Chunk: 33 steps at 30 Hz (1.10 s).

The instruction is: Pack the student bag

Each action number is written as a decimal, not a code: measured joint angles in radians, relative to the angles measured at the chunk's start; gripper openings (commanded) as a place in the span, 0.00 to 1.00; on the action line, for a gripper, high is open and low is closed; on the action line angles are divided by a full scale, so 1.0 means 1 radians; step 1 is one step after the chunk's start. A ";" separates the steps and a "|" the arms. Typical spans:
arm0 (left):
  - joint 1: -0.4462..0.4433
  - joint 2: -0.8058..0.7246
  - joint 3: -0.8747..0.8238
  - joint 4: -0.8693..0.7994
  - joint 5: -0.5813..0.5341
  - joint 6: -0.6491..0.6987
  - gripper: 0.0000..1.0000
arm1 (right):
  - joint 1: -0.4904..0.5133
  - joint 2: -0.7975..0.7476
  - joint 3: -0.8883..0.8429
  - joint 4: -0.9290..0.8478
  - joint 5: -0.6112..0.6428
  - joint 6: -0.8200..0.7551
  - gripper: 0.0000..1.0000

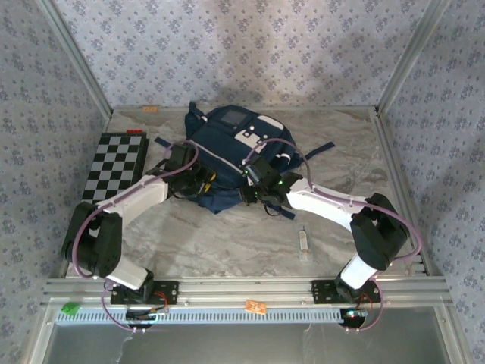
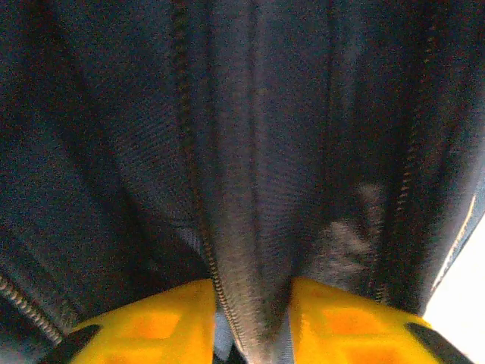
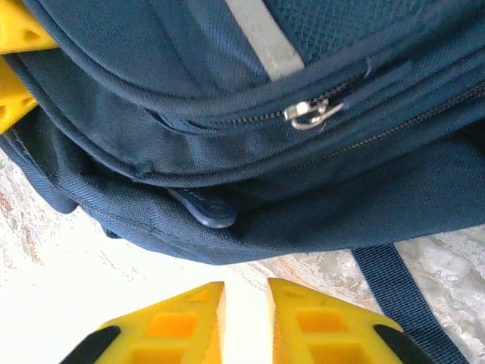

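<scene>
Count: one student bag (image 1: 227, 130), one checkerboard (image 1: 114, 167).

left gripper (image 2: 252, 307) pinching student bag (image 2: 250, 152), right gripper (image 3: 246, 296) ajar

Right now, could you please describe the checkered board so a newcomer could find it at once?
The marbled table holds the navy student bag at its far middle. Left of the bag, by the table's left edge, lies the checkered board: the only thing with black and white squares.
</scene>
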 measured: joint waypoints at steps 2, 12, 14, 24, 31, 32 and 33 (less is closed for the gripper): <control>0.000 0.010 0.000 0.017 -0.004 -0.029 0.06 | -0.005 0.000 0.001 0.004 -0.006 -0.007 0.36; 0.022 -0.035 0.080 -0.053 0.013 -0.061 0.00 | -0.050 -0.022 0.006 0.011 -0.080 -0.056 0.65; 0.035 -0.058 0.086 -0.051 0.031 -0.076 0.00 | -0.057 -0.040 0.008 0.018 -0.100 -0.063 0.68; 0.074 -0.067 0.102 -0.041 0.111 -0.151 0.00 | -0.083 -0.040 0.063 0.042 -0.188 -0.114 0.72; 0.077 -0.089 0.102 -0.040 0.115 -0.181 0.00 | -0.077 -0.001 0.126 0.053 -0.208 -0.130 0.59; 0.078 -0.093 0.102 -0.041 0.116 -0.184 0.00 | -0.077 0.003 0.126 0.053 -0.210 -0.129 0.58; 0.080 -0.099 0.102 -0.041 0.116 -0.190 0.00 | -0.077 0.005 0.126 0.053 -0.211 -0.129 0.57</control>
